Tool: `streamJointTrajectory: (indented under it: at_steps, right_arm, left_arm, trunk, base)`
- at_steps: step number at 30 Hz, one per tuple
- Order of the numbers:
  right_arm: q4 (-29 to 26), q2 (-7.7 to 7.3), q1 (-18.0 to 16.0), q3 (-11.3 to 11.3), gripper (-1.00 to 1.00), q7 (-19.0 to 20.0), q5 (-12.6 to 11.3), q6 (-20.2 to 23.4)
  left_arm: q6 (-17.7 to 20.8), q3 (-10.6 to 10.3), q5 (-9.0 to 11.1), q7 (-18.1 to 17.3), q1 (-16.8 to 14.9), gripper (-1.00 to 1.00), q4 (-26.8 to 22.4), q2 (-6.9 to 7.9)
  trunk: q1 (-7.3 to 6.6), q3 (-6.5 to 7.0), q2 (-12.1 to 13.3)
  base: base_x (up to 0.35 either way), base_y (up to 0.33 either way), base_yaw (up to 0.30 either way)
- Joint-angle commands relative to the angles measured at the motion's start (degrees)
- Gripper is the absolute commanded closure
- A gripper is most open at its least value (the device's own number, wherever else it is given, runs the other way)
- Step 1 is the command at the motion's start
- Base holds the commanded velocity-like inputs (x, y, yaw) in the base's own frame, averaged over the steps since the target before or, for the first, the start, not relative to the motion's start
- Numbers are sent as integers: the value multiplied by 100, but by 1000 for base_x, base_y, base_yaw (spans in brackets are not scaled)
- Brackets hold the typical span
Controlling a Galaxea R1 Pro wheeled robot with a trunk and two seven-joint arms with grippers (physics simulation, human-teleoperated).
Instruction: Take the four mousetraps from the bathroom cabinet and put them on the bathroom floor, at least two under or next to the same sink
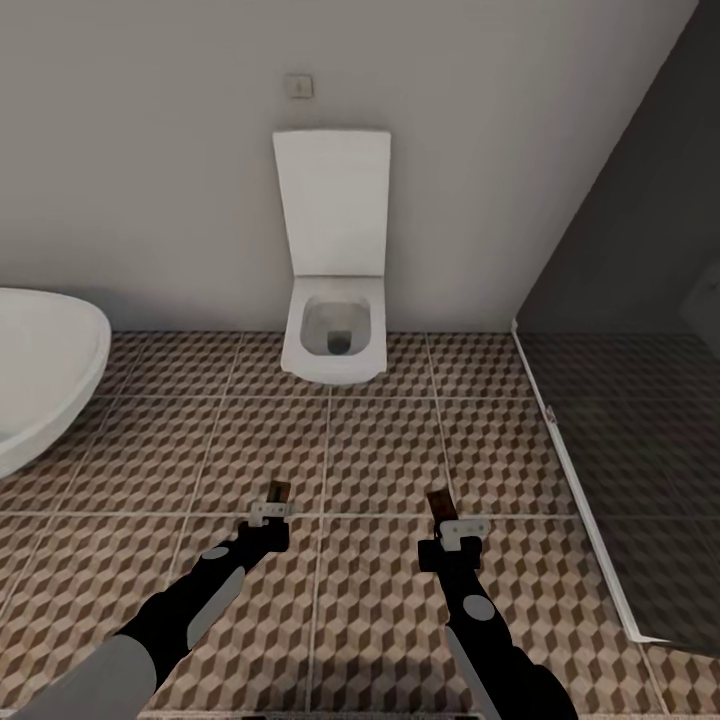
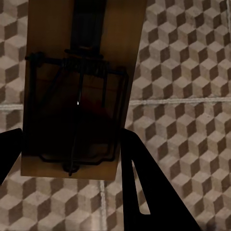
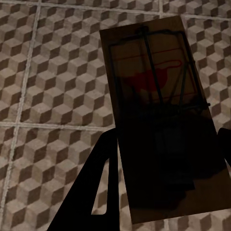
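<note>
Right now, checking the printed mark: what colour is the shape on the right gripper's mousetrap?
Red, on the mousetrap; clearest in the right wrist view.

A white toilet (image 1: 335, 340) stands against the pale wall (image 1: 150, 150), its lid (image 1: 333, 200) raised upright and leaning back on the wall, the bowl open and showing a grey hollow inside. Above the lid, a small square plate (image 1: 298, 87) is set into the wall. At the left edge, part of a white bathtub (image 1: 40, 370) with a rounded rim comes into the picture. At the right, a dark glass panel (image 1: 630, 330) rises from a thin white sill (image 1: 580, 510) that runs diagonally away from the wall; the ground behind the glass looks darker.
</note>
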Motion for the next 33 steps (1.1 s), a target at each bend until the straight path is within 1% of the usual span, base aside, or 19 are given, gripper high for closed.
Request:
streamJointTrajectory:
  at_steps: [1,33]
  right_arm:
    - [-8,-3,-4,14,100,-39,-67,11]
    - [-8,-3,-4,17,100,-39,-67,11]
  left_arm:
    - [18,-29,36,40,-4,100,-12,8]
    - [18,-29,36,40,-4,100,-12,7]
  trunk:
    - [22,-31,-44]
    - [725,-895,-1327]
  base:
    - [0,0,0]
    - [0,0,0]
